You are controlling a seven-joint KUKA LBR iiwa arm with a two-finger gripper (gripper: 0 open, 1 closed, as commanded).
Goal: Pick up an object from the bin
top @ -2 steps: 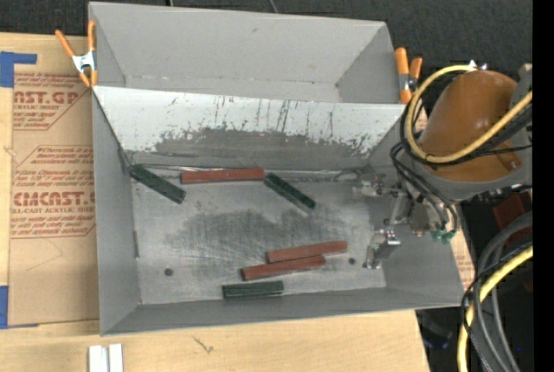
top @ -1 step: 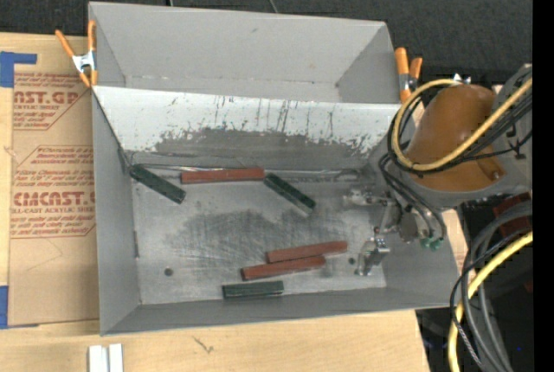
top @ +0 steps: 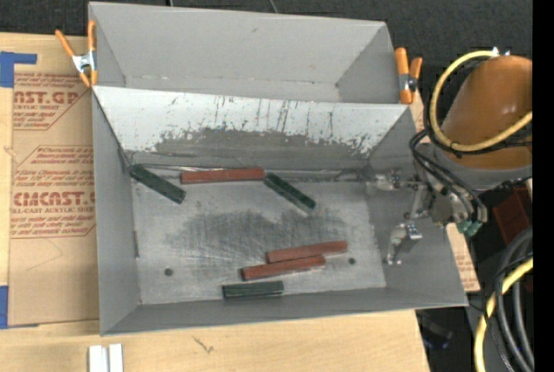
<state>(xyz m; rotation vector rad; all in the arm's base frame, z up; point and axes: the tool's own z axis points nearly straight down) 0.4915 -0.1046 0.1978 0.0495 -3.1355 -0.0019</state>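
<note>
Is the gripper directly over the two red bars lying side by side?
No, the gripper hangs by the bin's right wall, to the right of both red bars.

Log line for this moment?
gripper: by right wall of bin | held: nothing seen | nearest: red-brown bar | pick: not yet done

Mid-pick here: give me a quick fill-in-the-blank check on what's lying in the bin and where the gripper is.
1. The bin holds ___ red-brown bars.
2. The bar nearest the front wall is dark ___.
3. In the camera view, the gripper hangs over the bin's ___ wall.

Missing words: three; green; right.
</note>
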